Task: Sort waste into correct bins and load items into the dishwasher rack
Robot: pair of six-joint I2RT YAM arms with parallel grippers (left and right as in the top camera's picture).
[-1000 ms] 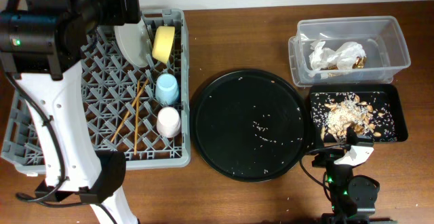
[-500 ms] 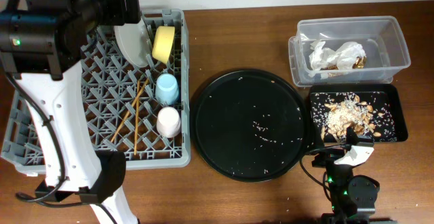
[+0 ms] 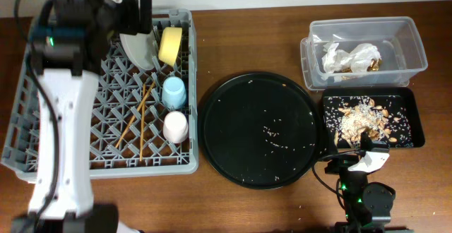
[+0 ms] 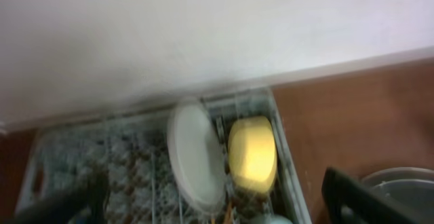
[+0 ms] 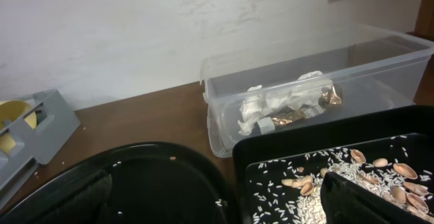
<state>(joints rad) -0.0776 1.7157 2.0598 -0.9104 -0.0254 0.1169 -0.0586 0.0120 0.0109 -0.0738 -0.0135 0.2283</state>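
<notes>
Where the dishwasher rack [image 3: 113,157] fills the left of the table, we see the plate [image 3: 138,46] standing on edge at its far side, the yellow bowl [image 3: 170,44] just beside it. The blue cup [image 3: 174,92] and pale pink cup [image 3: 176,126] sit along the right edge, and the chopsticks [image 3: 139,120] lie across the pegs. The left gripper [image 3: 138,18] hovers over the plate, jaws spread and empty. Past the round black tray [image 3: 240,106], napkin [image 3: 346,55] and wrapper [image 3: 371,65] lie in the clear tub [image 3: 417,46], food scraps [image 3: 361,120] in the shallow black tray [image 3: 417,127]. The right gripper [image 5: 215,198] sits at that tray's near edge, jaws wide apart, grasping nothing.
</notes>
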